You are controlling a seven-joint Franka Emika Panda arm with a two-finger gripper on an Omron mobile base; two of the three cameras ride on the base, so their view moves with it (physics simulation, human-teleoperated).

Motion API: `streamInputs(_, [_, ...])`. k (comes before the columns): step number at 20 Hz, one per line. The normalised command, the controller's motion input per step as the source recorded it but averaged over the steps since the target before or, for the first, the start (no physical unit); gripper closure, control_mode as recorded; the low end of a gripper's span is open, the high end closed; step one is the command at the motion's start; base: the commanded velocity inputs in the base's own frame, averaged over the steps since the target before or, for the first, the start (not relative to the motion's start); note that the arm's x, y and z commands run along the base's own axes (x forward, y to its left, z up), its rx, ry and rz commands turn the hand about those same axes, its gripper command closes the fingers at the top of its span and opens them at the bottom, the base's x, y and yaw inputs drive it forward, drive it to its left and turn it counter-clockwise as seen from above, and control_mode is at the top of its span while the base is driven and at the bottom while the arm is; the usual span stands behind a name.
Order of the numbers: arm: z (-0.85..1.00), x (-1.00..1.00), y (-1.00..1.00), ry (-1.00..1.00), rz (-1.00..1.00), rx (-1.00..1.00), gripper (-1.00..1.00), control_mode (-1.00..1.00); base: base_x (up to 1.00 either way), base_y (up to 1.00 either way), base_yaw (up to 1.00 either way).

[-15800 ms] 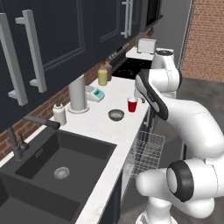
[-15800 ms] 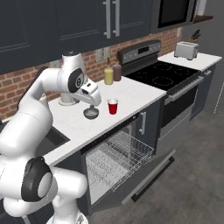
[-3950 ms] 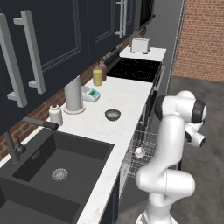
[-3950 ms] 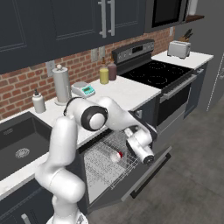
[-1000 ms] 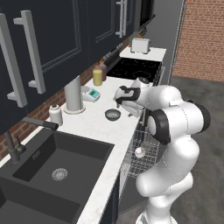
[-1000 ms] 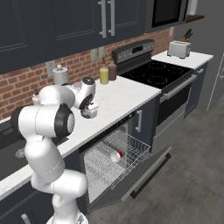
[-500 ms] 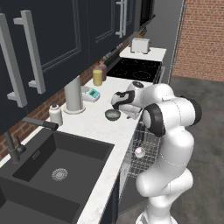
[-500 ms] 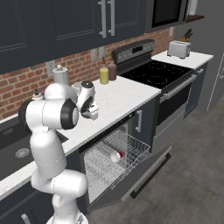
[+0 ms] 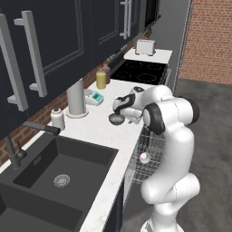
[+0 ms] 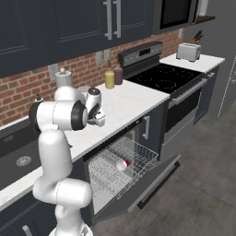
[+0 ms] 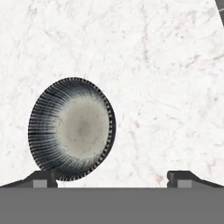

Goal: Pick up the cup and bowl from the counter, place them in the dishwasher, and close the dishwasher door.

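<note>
The grey bowl (image 11: 72, 129) stands on the white counter (image 11: 153, 65), just ahead of my open gripper (image 11: 113, 177). Its rim overlaps the left fingertip (image 11: 43, 177), and the right one stands well clear of it. From the left base view, the gripper (image 9: 119, 112) hovers just to the right of the bowl (image 9: 116, 119) near the counter's front edge (image 9: 97, 131). The red cup (image 9: 144, 157) lies on its side in the dishwasher's wire rack (image 9: 152, 147). In the right base view the cup (image 10: 122, 165) is in the rack above the lowered dishwasher door (image 10: 147, 184).
A steel canister (image 9: 75, 97), a teal box (image 9: 96, 96) and a yellow jar (image 9: 100, 80) stand at the back of the counter. The sink (image 9: 54, 167) with its faucet lies to the left. The black cooktop (image 9: 140, 71) and a toaster (image 9: 145, 46) are further along.
The cup went from the counter into the dishwasher rack. Since then the arm has swung back up from the rack, and in the last second the hand has come down closer to the bowl.
</note>
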Motion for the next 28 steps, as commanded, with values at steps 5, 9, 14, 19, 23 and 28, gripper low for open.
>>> streamInputs(5, [-0.28, 0.29, 0.00, 0.02, 0.00, 0.00, -1.00, -1.00, 0.00, 0.00, 0.00])
streamInputs(9, [-0.26, 0.25, 0.00, 0.01, 0.00, 0.00, -1.00, -1.00, 0.00, 0.00, 0.00])
streamInputs(14, [-0.21, 0.26, 0.00, 0.00, 0.00, 0.00, -1.00, -1.00, 0.00, 0.00, 0.00])
streamInputs(19, [-0.19, 0.26, 0.00, 0.01, 0.00, 0.00, -1.00, -1.00, 0.00, 0.00, 0.00])
streamInputs(23, [-0.29, 0.06, 0.00, 0.03, 0.00, 0.00, 1.00, -1.00, 0.00, 0.00, 0.00])
streamInputs(28, [-0.26, 0.00, 0.00, 0.03, 0.00, 0.00, 1.00, -1.00, 0.00, 0.00, 0.00])
